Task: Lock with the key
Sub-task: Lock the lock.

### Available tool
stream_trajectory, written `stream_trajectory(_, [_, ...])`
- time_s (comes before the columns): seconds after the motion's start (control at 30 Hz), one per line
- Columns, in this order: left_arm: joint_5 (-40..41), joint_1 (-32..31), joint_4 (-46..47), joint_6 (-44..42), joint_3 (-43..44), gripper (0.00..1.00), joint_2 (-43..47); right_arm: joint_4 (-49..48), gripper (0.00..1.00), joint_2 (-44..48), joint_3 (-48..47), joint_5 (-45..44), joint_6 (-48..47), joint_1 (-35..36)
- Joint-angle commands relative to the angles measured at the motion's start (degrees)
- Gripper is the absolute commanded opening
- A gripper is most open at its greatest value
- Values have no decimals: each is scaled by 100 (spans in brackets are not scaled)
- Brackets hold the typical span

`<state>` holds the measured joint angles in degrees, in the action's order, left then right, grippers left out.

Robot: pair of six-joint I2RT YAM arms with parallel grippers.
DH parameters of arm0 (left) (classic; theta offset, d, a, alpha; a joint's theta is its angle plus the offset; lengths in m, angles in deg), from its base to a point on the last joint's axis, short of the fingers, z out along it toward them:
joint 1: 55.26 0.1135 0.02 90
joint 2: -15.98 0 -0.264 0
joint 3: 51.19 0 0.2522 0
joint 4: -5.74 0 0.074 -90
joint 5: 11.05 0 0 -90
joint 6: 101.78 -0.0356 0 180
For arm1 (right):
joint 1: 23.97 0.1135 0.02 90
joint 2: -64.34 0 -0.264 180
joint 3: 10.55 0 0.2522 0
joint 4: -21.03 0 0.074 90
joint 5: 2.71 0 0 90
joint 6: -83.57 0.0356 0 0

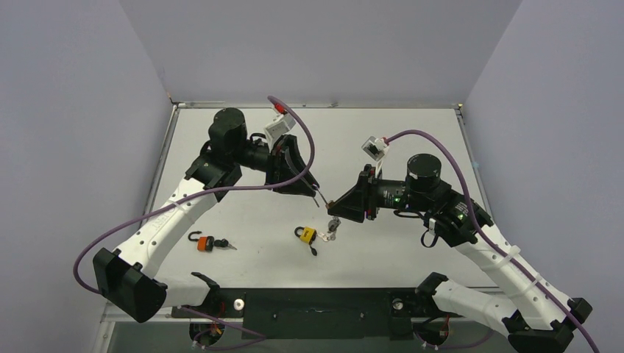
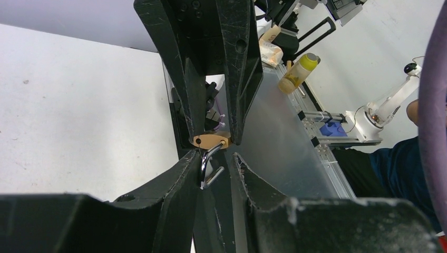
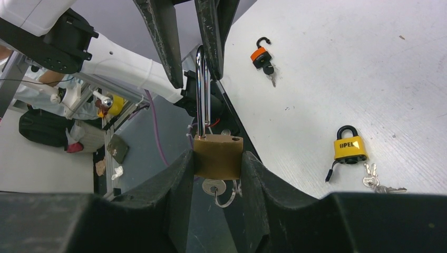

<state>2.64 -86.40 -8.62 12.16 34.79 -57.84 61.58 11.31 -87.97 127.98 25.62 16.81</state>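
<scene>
A brass padlock (image 3: 217, 156) hangs above the table, its body clamped between the fingers of my right gripper (image 3: 217, 158). A silver key (image 3: 213, 186) on a ring sticks out of its underside. The chrome shackle (image 3: 201, 89) is raised, its free end out of the body. My left gripper (image 2: 217, 158) straddles that shackle (image 2: 206, 166). One finger touches the shackle and a gap shows on the other side. In the top view the left gripper (image 1: 313, 190) and the right gripper (image 1: 337, 208) meet tip to tip over the table's middle.
A yellow padlock (image 1: 306, 234) lies shut on the table with a bunch of keys (image 3: 377, 182) beside it. An orange padlock (image 1: 203, 242) with its shackle up lies near the left arm. Purple cables loop over both arms.
</scene>
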Motion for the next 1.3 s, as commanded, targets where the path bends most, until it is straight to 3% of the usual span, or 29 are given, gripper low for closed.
stream_trajectory(0.0, [17, -55, -272, -302, 28, 24, 183, -210, 0, 13, -292, -129, -84, 69])
stream_trajectory(0.33, [109, -123, -652, -573, 67, 18, 208, -183, 0, 7, -288, -213, -91, 81])
stream_trajectory(0.43, [169, -141, -695, -605, 76, 3, 221, -170, 0, -2, -272, -229, -97, 95])
stream_trajectory(0.5, [266, -163, -692, -575, 96, 0, 239, -109, 0, -1, -290, -313, -175, 122])
stream_trajectory(0.57, [484, -184, -638, -469, 133, 0, 272, 47, 12, 28, -356, -807, -348, 136])
stream_trajectory(0.6, [672, -188, -579, -390, 158, 0, 298, 91, 34, 89, -408, -1001, -410, 139])
stream_trajectory(0.67, [1018, -186, -339, -85, 181, 0, 345, 122, 60, 243, -453, -1722, -592, 141])
stream_trajectory(0.73, [1415, -191, -205, 244, 255, 0, 388, -60, 69, 454, -424, -2500, -695, 143])
stream_trajectory(0.83, [2190, -191, -60, 521, 308, 0, 504, -743, 72, 770, -222, -3623, -779, 146])
stream_trajectory(0.97, [3009, -191, 364, 934, 415, 0, 700, -1659, 78, 926, 91, -3957, -1074, 148])
stream_trajectory(1.13, [3638, -191, 782, 1392, 539, 0, 866, -2037, 77, 359, -370, -2709, -1484, 141])
stream_trajectory(1.27, [4024, -190, 919, 1578, 667, 0, 1018, -2120, 69, -149, -919, -2023, -1641, 118])
